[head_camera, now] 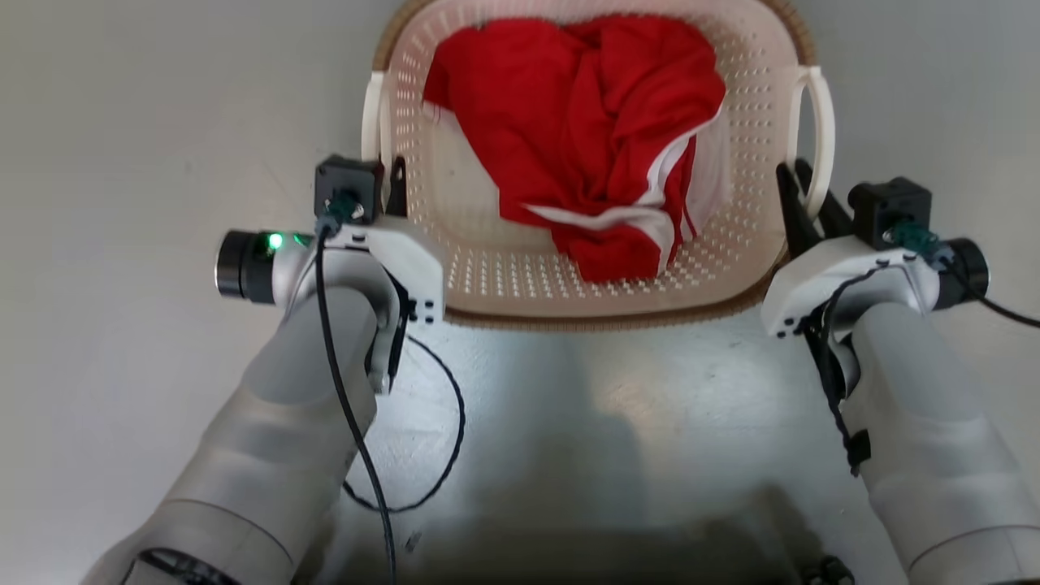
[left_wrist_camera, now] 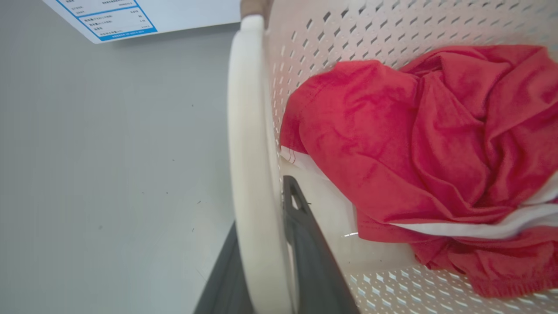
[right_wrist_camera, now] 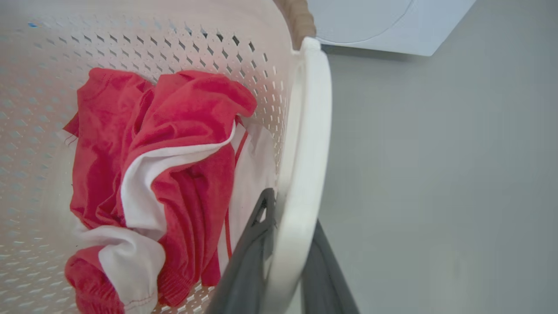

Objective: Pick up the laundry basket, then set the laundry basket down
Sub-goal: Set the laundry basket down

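The cream perforated laundry basket (head_camera: pixel 487 276) with its brown woven rim sits at the top centre of the head view, holding a crumpled red and white garment (head_camera: pixel 593 138). My left gripper (head_camera: pixel 388 188) is shut on the basket's left loop handle (left_wrist_camera: pixel 248 144), one dark finger (left_wrist_camera: pixel 305 244) inside the loop and one outside. My right gripper (head_camera: pixel 800 203) is shut on the right loop handle (right_wrist_camera: pixel 305 148) in the same way, with a finger (right_wrist_camera: pixel 253 244) on the basket side. I cannot tell whether the basket's bottom touches the floor.
Grey floor (head_camera: pixel 122 122) lies all around the basket. A white appliance with a blue-bordered label (left_wrist_camera: pixel 113 19) stands beyond the basket; its corner (right_wrist_camera: pixel 392 26) is also in the right wrist view. A black cable (head_camera: pixel 443 422) loops beside my left forearm.
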You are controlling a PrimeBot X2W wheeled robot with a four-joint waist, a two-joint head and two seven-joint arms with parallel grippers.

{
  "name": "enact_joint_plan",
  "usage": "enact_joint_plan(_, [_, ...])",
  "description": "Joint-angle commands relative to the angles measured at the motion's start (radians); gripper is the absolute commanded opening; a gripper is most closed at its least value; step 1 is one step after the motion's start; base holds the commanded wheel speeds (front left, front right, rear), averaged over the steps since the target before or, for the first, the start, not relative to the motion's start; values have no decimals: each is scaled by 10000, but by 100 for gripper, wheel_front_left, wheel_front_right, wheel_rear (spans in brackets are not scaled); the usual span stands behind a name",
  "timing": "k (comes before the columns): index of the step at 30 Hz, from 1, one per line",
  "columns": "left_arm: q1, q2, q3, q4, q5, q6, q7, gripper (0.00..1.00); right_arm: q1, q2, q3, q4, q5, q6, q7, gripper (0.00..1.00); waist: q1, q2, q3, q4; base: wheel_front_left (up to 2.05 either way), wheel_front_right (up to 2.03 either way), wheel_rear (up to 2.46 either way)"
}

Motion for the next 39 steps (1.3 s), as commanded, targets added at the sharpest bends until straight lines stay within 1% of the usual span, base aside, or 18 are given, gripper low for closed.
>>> enact_joint_plan(1, [-37,-11,142,-217,207,-228,-49,0,9,195,210,-311,-134,73,-252,0,0,0,202,90,0,0,0])
enact_joint_plan(10, [-290,-35,788,-57,956,-476,-49,0,-18,195,38,-415,-157,73,-279,0,0,0,558,80,0,0,0])
enact_joint_plan(18, [-284,-53,1123,244,1282,-684,-49,0,-64,195,-49,-249,15,73,-285,0,0,0,644,36,0,0,0])
enact_joint_plan(19, [-294,-54,1147,335,1290,-709,-49,0,-81,195,-115,-174,82,73,-285,23,0,0,643,33,0,0,0])
enact_joint_plan(20, [-319,-55,1190,387,1303,-690,-49,30,-102,195,-209,-142,80,73,-286,100,0,0,636,27,0,0,0])
enact_joint_plan(21, [-346,-56,1206,392,1350,-661,-49,89,-116,195,-277,-110,94,73,-286,100,0,0,621,30,0,0,0])
enact_joint_plan(22, [-344,-57,1211,420,1380,-671,-49,100,-120,195,-281,-63,108,73,-287,100,0,0,577,32,0,0,0])
enact_joint_plan(24, [-321,-58,1275,536,1369,-682,-49,100,-98,195,-221,-9,209,73,-289,100,0,0,447,32,0,0,0])
enact_joint_plan(26, [-302,-58,1412,696,1305,-606,-49,100,-16,195,-189,-79,356,73,-290,100,0,0,296,14,0,0,0])
enact_joint_plan(32, [-256,-59,1556,1109,1375,-534,-49,100,402,195,-15,-499,713,73,-291,100,0,0,-130,-62,0,0,0])
enact_joint_plan(36, [-43,28,1818,1096,1318,-667,-49,100,847,195,180,-945,1080,73,-291,100,0,0,-655,-194,0,0,0])
enact_joint_plan(37, [52,63,1963,989,1260,-682,-49,100,965,195,224,-1070,1162,73,-291,100,0,0,-821,-235,0,0,0])
enact_joint_plan(39, [326,84,2454,517,985,-853,-49,100,1201,195,256,-1384,1350,73,-292,100,0,0,-1185,-314,0,0,0])
